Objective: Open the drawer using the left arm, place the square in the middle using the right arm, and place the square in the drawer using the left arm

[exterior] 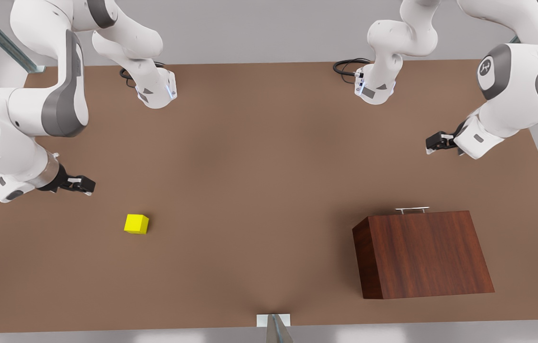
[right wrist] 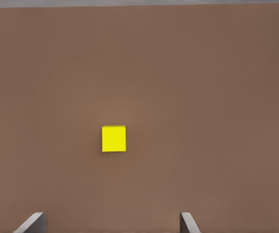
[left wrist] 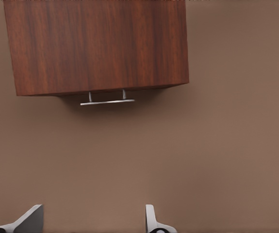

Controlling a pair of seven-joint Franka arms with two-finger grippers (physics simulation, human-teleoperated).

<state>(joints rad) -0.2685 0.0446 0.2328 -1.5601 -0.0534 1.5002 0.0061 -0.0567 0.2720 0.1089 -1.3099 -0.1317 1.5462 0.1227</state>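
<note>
Stretching across most of the front view, the plain matte brown bench lies bare through its middle, with wide open room between the two arms. The small bright yellow cube sits on the bench in the lower left of that view, apart from everything and well in from the bench edges. The dark reddish-brown wood-grain box cabinet stands in the lower right, its near side close to the bench's front edge; its drawer is shut, and the thin silver bar handle juts from the far face toward the arms.

The right arm bends low at the front view's left, its wrist levelled out; the right pincer hangs above and to the left of the cube, not touching it, fingers spread wide and holding nothing.

The left arm folds in from the upper right, and the left pincer hovers well apart from the handle, with bare bench between. Its fingers are likewise spread, empty.
</note>
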